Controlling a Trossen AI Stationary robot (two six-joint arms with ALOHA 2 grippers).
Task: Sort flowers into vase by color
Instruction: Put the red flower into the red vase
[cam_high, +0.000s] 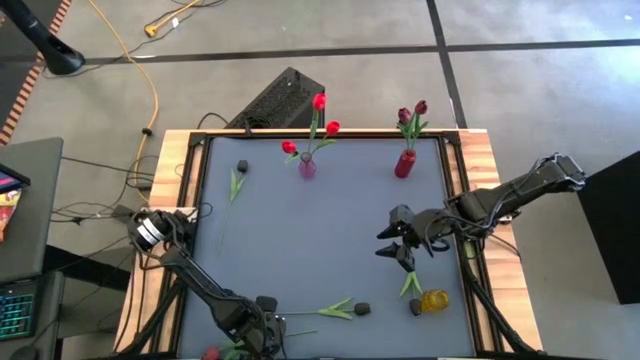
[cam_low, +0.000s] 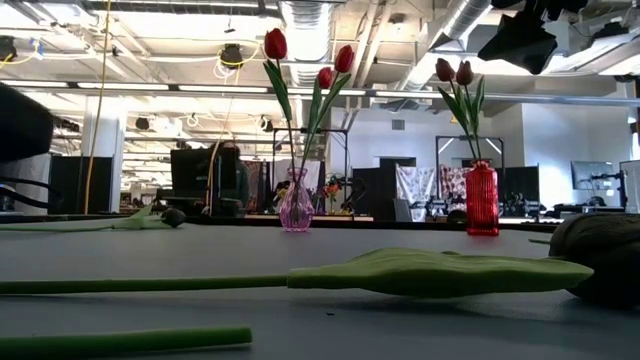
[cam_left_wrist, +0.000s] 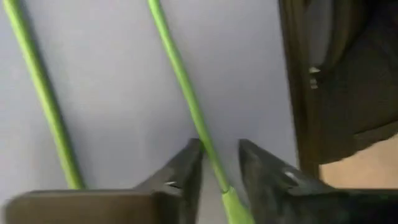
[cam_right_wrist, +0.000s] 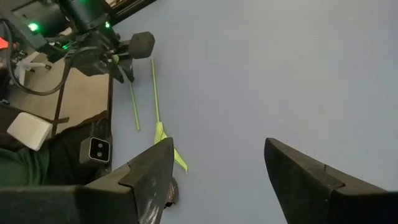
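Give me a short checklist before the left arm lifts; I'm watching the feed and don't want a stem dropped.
1. Stem between the fingers: ok. In the left wrist view a green stem runs between the left gripper fingers.
2. Grip closed on it: not yet; a gap shows on either side of the stem.
3. Only one stem caught: ok. The second stem lies outside the fingers.
4. Colour of that flower's head: red; it shows at the bottom edge of the high view.
5. Vases upright: ok. The pink vase holds red tulips, the red vase darker ones.
6. Right gripper clear: ok, open, empty, above the mat's right side.
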